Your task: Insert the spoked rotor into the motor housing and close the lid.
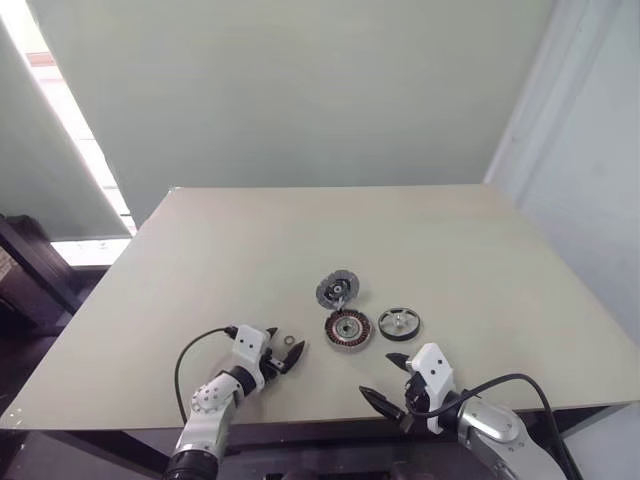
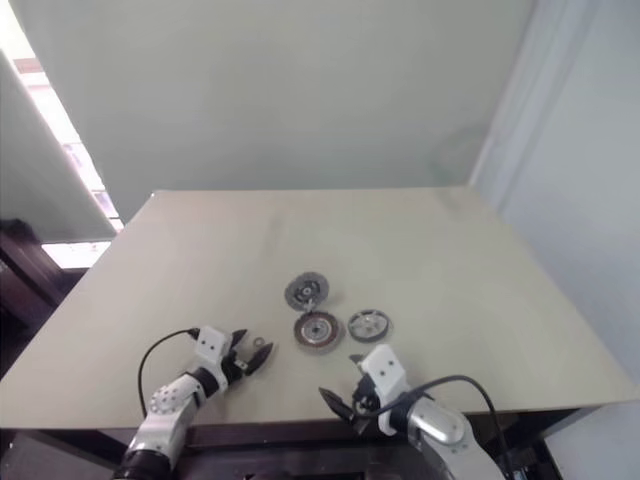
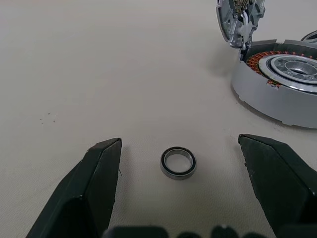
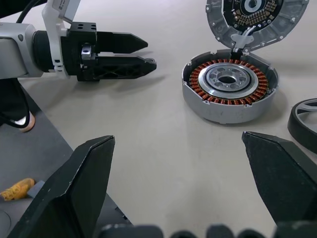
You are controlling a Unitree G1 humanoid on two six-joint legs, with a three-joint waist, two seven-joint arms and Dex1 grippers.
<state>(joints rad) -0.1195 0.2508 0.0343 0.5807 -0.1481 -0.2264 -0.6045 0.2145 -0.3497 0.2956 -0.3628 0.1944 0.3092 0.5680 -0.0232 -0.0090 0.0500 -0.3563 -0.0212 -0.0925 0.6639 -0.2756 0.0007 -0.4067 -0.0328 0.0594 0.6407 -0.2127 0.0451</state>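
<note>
From my station I see the left gripper low over the pale beige table near its front edge, its two black fingers spread wide. A small silver ring with a dark rim lies flat on the table between the fingertips, touching neither.

Just beyond it sits the motor housing — a round silver-walled disc with copper-brown windings around a silver centre, lying flat and uncovered. The lid, a dark grey round disc, stands tilted up at the housing's far edge, its inner face showing.

Just beside the housing on the right lies the spoked rotor, a flat silver wheel with a dark outer rim — flat on the table, not in the housing.

The right gripper hovers at the table's front edge, near the rotor, its black fingers wide apart and holding nothing.
</note>
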